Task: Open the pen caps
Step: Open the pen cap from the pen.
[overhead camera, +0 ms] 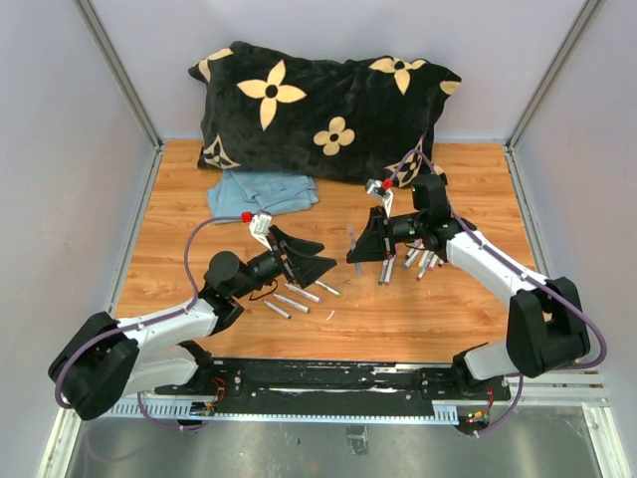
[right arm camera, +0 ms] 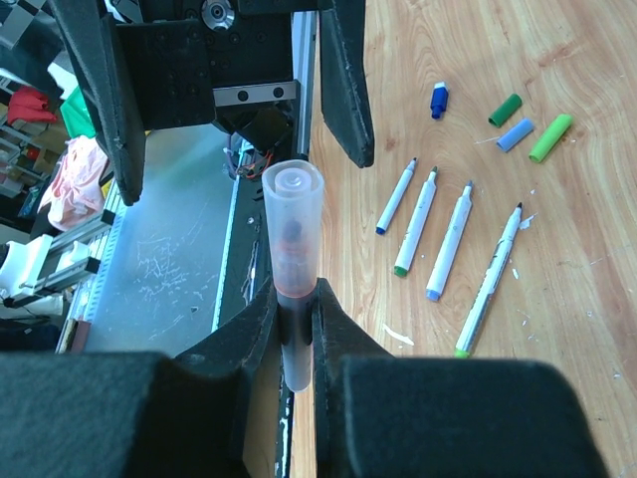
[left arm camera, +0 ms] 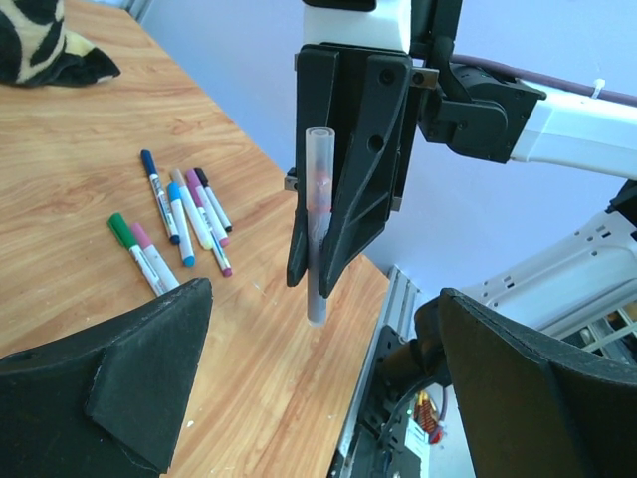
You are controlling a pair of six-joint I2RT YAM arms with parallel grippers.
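Caps already off show only from the right wrist: a dark blue plastic cap (right arm camera: 438,100), a green cap (right arm camera: 505,110), a pale blue cap (right arm camera: 515,134) and a lime cap (right arm camera: 550,137) lie loose on the desk (overhead camera: 478,319) beside four bare-tipped white pens (right arm camera: 450,241). The left wrist shows a different cluster: slim capped pens (left arm camera: 179,221), fanned together, with green, pink, blue, purple and black caps in place. The overhead view places the bare-tipped pens left of centre toward the near edge and the capped ones right of centre, under the right forearm. The loose caps are too small to pick out there.

The right gripper (right arm camera: 296,304) is clenched on a translucent grey pen (right arm camera: 294,229), held roughly upright off the desk. Whether its upper end is a cap I cannot tell. The left gripper (overhead camera: 315,256) is released, its black fingers (left arm camera: 139,388) spread wide, facing that pen with a gap between.

The desk is orange-brown wood grain. A black plush pillow with cream flowers (overhead camera: 318,105) lies along the far edge, with a folded light blue cloth (overhead camera: 264,189) just in front of it toward the far left corner. Pale lilac walls (overhead camera: 60,149) close in three sides, and a metal rail (overhead camera: 328,376) runs along the near edge.
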